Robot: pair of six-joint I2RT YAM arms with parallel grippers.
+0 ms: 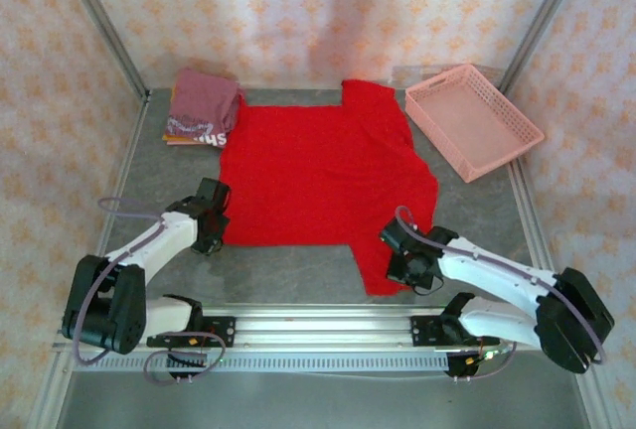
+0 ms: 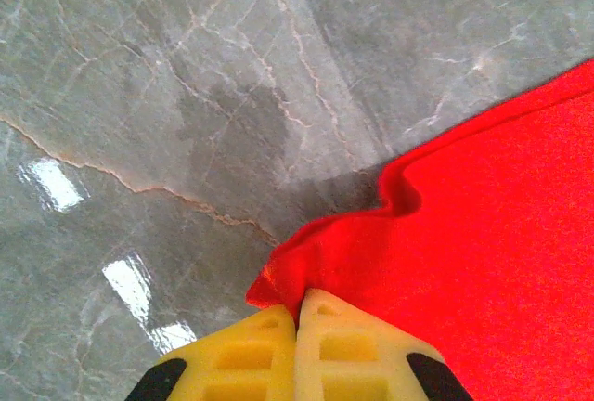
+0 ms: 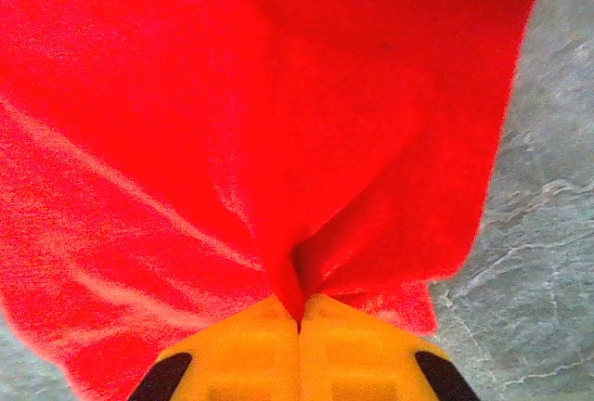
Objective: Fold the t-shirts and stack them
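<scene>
Nearest me, the left fingers (image 2: 246, 350) are pressed together on the very corner of the red t-shirt (image 1: 318, 171), at about its 8 o'clock. Only a small peak of cloth sits between the pads, and bare tabletop (image 1: 298, 275) runs off to 10 o'clock of that corner. The right fingers (image 3: 241, 345) are likewise closed, pinching a gathered ridge of red. In the top view that grip sits on the flap that juts toward me at the shirt's 5 o'clock (a sleeve, I judge). From the pinch the cloth fans out toward 12 o'clock.

I take the step in hand to be smoothing the shirt flat. To do it well I would raise both sides together and level, only high enough to clear the cloth beneath. Then I would draw the near edge out with light tension between the two grips, so the edge comes out straight. The left bite is thin, so I would go slowly there; a jerk could pull the corner free.

The rest of the shirt lies flat and spread across the middle. Beyond it at 11 o'clock is the folded maroon-pink t-shirt (image 1: 206, 99), resting on the orange t-shirt (image 1: 181, 138). The pink basket (image 1: 437, 136) stands at 1 o'clock, just beside the red shirt's far edge.
</scene>
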